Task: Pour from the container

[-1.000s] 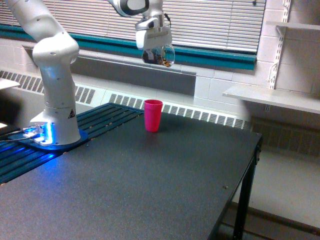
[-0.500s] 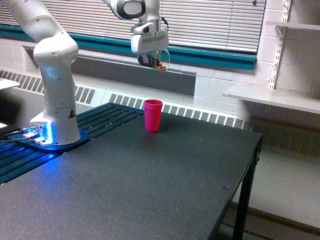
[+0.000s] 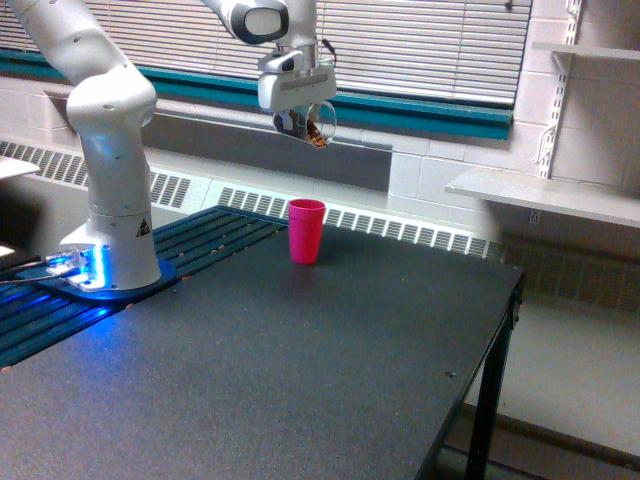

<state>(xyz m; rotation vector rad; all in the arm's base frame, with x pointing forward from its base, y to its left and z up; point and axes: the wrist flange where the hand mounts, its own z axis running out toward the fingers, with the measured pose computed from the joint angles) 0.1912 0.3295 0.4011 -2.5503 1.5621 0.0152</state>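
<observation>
1. One risk stands out: the clear cup (image 3: 312, 125) hangs high in the air, well above the pink cup (image 3: 306, 231), so any brown grains tipped out from that height could scatter or bounce off the rim onto the black table (image 3: 330, 370) rather than land inside.
2. Aim is the second worry. The clear cup looks tilted, with the brown stuff gathered toward its lower side, and it appears roughly over the pink cup, though from this single view I cannot judge how well the two line up in depth. A small offset would send the stream past the narrow mouth.
3. A light plastic cup like the pink one could also tip if grains strike its edge hard, as I judge it.
4. The gripper (image 3: 300, 118) is clamped on the clear cup, which sits just under the white hand at the end of the arm (image 3: 110, 130); the fingers themselves are hard to make out behind it.
5. The clear cup is therefore in the gripper, up in front of the window blinds (image 3: 420, 40), apart from the table and from the pink cup standing upright near the table's far edge.
</observation>
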